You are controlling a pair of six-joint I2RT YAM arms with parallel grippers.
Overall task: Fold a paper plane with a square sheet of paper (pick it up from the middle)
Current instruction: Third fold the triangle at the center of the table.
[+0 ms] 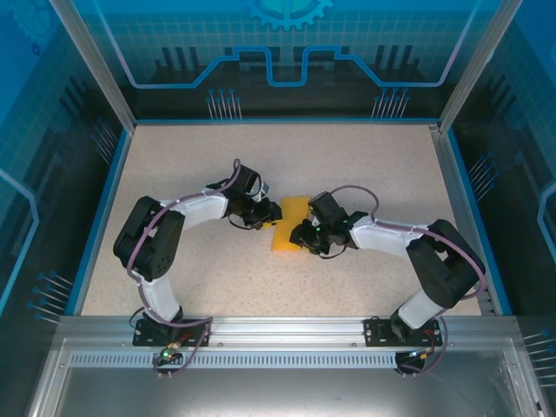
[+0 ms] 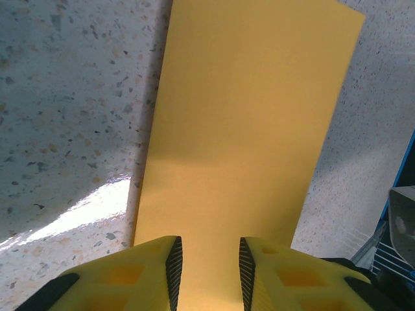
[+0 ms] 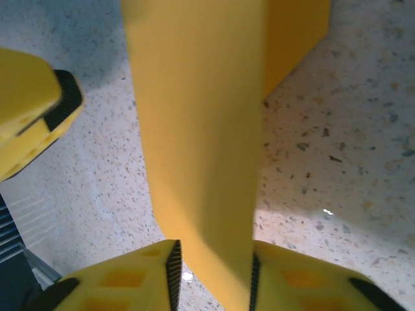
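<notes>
Tabletop (image 1: 191,165): pale speckled stone-look surface, glossy enough to throw glare, with blue edging and a metal rail on the near side.

Paper (image 1: 294,208): thin, matte, orange-yellow, unmarked. It lies near the middle of the tabletop, between the two tools. From above its outline is an upright rectangle, not a square. The left wrist view shows a long flat strip with straight edges and square corners. In the right wrist view one band of it stands up off the surface, gently curved, with a flat part behind.

Left tool (image 1: 274,212): at the paper's left edge. Fingers are yellow plastic with black ribbed pads (image 2: 174,262). Jaws narrowly apart, with paper showing in the gap. They do not pinch it.

Right tool (image 1: 298,234): at the paper's lower right, with the same yellow fingers and ribbed pads. Jaws are closed in on the raised band, which leaves bare table showing beside the left pad
</notes>
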